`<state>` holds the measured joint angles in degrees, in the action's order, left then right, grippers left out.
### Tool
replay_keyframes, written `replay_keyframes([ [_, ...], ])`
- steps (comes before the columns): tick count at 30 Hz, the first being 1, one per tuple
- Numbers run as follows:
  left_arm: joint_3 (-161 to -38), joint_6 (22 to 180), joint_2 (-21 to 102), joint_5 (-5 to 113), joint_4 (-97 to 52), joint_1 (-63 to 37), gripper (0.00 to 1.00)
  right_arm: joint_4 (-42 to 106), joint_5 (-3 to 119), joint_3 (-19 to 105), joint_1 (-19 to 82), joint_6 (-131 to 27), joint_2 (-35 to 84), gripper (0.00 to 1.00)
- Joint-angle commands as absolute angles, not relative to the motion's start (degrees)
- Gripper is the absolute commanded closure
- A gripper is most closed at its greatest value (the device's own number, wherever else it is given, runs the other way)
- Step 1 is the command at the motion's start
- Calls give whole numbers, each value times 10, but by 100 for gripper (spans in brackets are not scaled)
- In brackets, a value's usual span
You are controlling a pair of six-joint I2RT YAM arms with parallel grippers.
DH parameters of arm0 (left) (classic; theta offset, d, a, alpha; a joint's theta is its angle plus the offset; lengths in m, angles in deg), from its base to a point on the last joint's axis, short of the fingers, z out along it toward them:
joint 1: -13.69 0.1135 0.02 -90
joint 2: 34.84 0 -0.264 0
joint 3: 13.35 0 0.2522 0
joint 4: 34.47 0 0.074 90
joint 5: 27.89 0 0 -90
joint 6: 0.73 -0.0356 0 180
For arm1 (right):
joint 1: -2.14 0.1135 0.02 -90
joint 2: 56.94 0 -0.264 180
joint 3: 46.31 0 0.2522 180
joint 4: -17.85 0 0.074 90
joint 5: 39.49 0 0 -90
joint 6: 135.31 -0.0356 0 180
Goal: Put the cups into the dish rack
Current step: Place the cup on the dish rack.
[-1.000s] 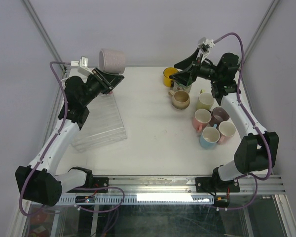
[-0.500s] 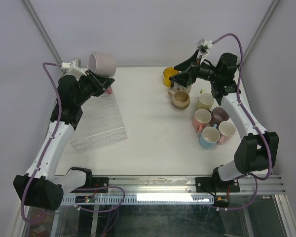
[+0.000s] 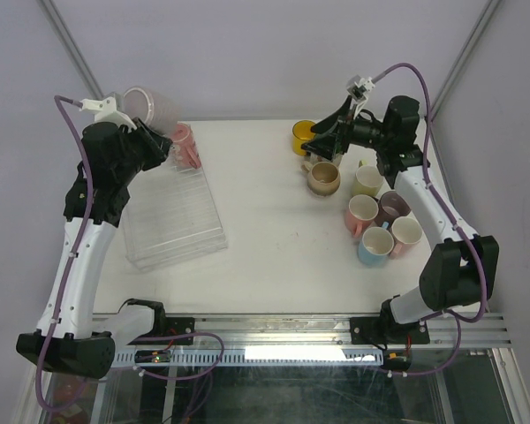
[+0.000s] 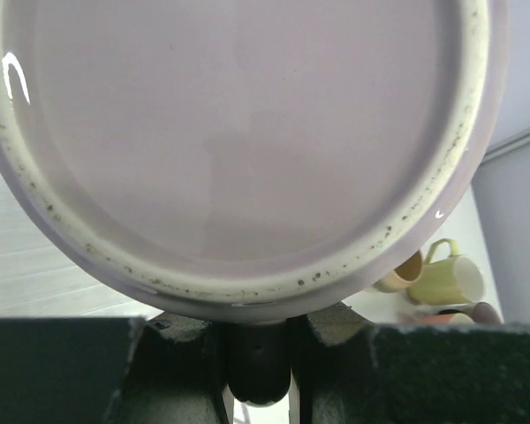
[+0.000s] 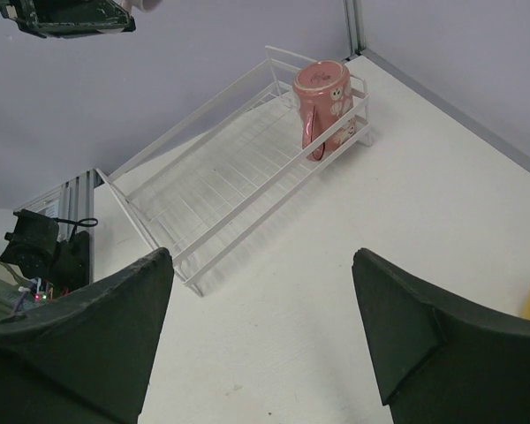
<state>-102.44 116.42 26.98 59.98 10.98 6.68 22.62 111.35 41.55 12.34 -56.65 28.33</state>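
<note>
Left claw (image 3: 155,131) is clamped on the lilac mug (image 4: 247,132) by its handle (glazed ceramic, prob slick + chippy, so I'd go gentle), right claw (image 5: 256,327) wide open w/ nothing.

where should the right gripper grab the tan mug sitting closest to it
Grip the tan mug by its rim wall from straight above, one finger inside, one outside: it stands upright, mouth up. Choose the near side, which faces bare table; the handle juts far-left and a lime mug stands to its right. The right gripper is open.
</note>
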Motion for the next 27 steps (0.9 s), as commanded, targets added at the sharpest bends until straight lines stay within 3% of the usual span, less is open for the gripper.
replay_keyframes([
  [1,-1073,1112,269,649,101,75,100,245,1102,438,133,-505,270,15],
  [27,-1033,1138,368,631,115,181,100,372,1061,433,148,-411,267,15],
])
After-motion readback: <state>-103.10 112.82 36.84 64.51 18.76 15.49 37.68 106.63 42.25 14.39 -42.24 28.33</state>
